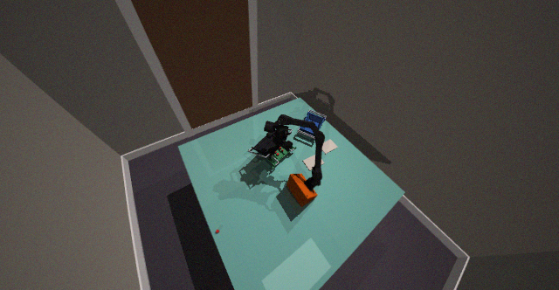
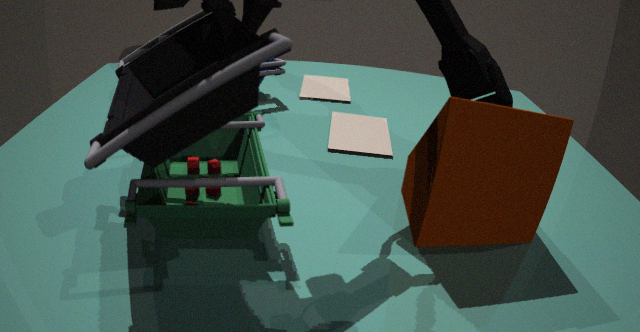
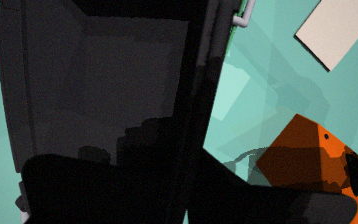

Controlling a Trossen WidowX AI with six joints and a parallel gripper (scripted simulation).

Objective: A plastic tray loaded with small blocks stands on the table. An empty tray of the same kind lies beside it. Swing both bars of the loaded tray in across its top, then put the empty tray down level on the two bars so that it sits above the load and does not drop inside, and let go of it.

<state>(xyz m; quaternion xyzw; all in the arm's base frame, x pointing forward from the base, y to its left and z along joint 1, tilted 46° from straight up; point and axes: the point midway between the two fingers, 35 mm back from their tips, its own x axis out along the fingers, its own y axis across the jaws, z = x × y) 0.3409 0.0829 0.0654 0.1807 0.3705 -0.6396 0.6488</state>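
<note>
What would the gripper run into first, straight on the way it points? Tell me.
Most likely the green tray below, met by the black tray that the gripper holds; the depth between them is unclear.
</note>
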